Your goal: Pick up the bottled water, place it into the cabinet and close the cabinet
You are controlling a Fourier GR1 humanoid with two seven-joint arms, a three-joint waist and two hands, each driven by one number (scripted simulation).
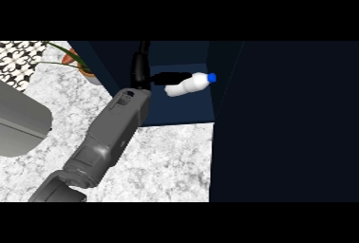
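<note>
The bottled water [189, 84], white with a blue cap, lies tilted inside the open dark blue cabinet [179, 111], cap pointing right. My left hand [144, 71] reaches into the cabinet from the lower left. Its black fingers [172, 75] run along the bottle's upper side, not holding it. The grey forearm [112, 137] crosses the marble counter up to the cabinet opening. The cabinet door [288, 123] stands open as a large dark panel on the right. My right hand shows nowhere in the view.
A potted plant [77, 61] stands at the back left beside the cabinet's side wall. A grey appliance or sink edge [21, 123] sits at the left. The marble counter [168, 161] stretches in front of the cabinet.
</note>
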